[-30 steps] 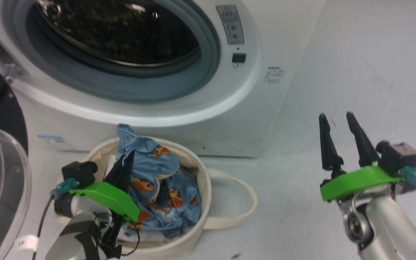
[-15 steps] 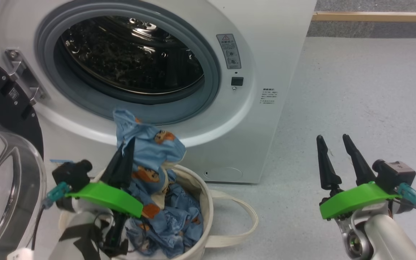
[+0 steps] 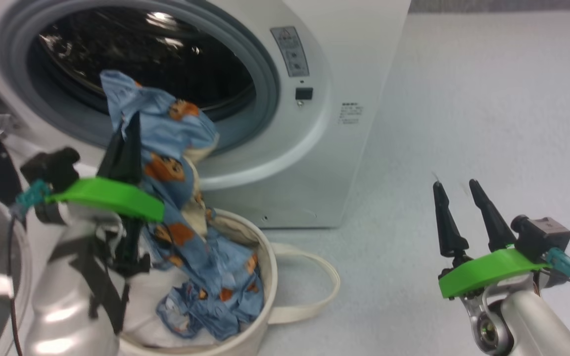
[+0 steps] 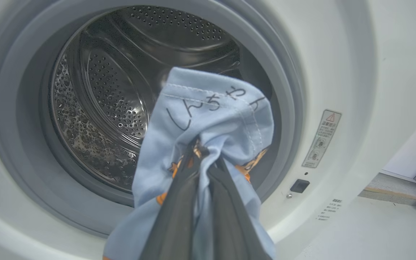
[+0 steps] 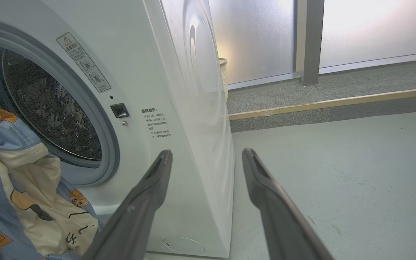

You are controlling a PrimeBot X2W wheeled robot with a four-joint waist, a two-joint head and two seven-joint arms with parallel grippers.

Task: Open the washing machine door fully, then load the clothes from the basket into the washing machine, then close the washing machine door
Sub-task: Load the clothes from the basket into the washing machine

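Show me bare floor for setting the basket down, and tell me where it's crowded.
Free: the floor right of the washing machine, between the basket handle and the right gripper. Crowded: before the drum mouth, where the left gripper holds the clothes over the basket.

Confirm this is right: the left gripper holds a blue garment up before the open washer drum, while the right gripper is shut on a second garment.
Not quite. The right gripper is open and empty, as the right wrist view shows. The left gripper does hold a blue garment up before the open washer drum.
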